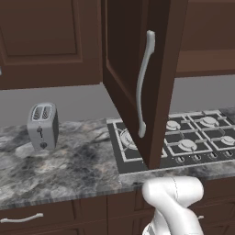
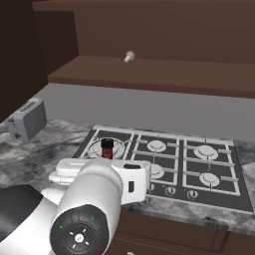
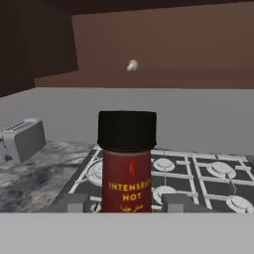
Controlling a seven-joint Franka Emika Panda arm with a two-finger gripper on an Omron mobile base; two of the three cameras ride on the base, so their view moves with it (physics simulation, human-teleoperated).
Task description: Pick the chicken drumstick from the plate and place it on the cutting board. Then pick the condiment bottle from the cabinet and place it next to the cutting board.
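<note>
The condiment bottle [image 3: 127,168], red with a black cap and an "Intensely Hot" label, stands upright between my fingertips [image 3: 78,203]. My gripper [image 3: 126,204] is shut on its lower body. In the right base view the bottle's cap [image 2: 106,147] pokes up just beyond my white hand, above the stove's front left burner. The cabinet's tall dark door [image 1: 131,69] with its curved silver handle [image 1: 143,82] hangs open over the stove, and the cabinet shelf [image 2: 159,74] lies beyond and above the bottle. The chicken drumstick, plate and cutting board are out of view.
A gas stove [image 2: 172,162] sits in the marble counter [image 1: 69,160] under the bottle. A grey toaster [image 1: 42,125] stands on the counter to the left. A small pale object [image 2: 129,57] lies on the cabinet shelf. The open door juts out over the stove's left side.
</note>
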